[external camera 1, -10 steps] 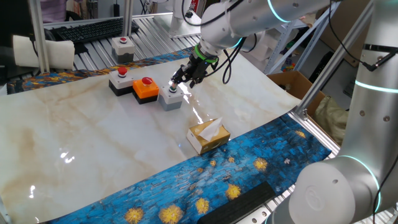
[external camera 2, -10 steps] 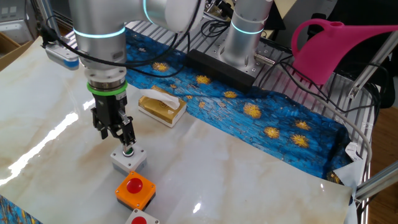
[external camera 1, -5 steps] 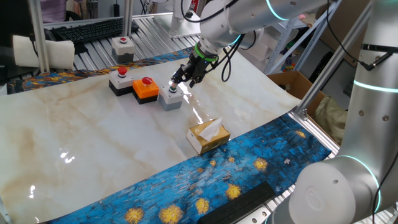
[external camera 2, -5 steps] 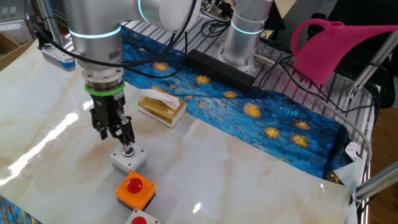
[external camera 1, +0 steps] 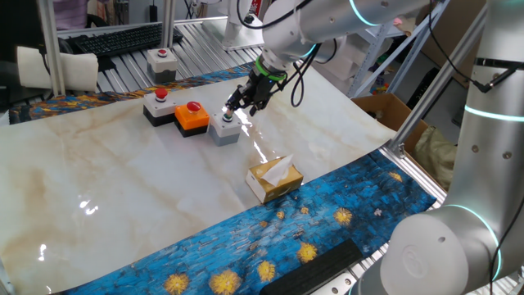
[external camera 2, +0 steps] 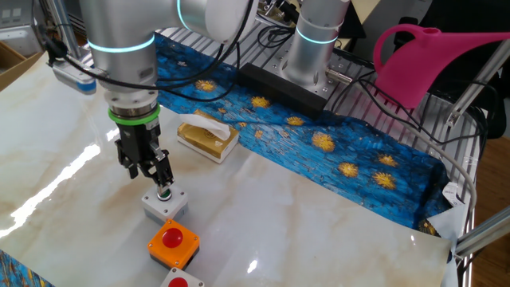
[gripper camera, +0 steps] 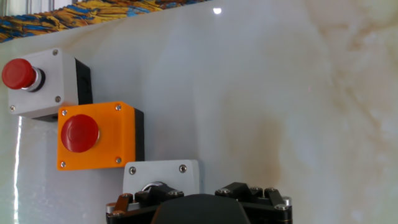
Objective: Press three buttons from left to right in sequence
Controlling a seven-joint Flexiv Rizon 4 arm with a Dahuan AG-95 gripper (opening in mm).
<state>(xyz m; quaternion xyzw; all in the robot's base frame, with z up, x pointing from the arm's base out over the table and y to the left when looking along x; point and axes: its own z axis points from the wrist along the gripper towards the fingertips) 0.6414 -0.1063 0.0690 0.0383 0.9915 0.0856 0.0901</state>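
Three button boxes stand in a row: a black box with a white top and red button (external camera 1: 158, 104), an orange box with a red button (external camera 1: 191, 115) and a grey box (external camera 1: 223, 129) with a green button. All three show in the hand view: the white-topped box (gripper camera: 40, 84), the orange box (gripper camera: 93, 135), the grey box (gripper camera: 161, 177). My gripper (external camera 1: 232, 109) points down at the grey box, its tip at the green button (external camera 2: 165, 194). Whether it touches the button is unclear. The fingertips are hidden in the hand view.
A tan tissue box (external camera 1: 274, 178) lies to the front right of the buttons. A separate pale grey box with a red button (external camera 1: 161, 61) stands behind the row. A pink watering can (external camera 2: 422, 56) sits on the table's metal edge. A blue patterned cloth (external camera 1: 327, 221) covers the table's edge.
The arm above the wrist has shifted slightly. The fingertips stay over the green button of the grey box.
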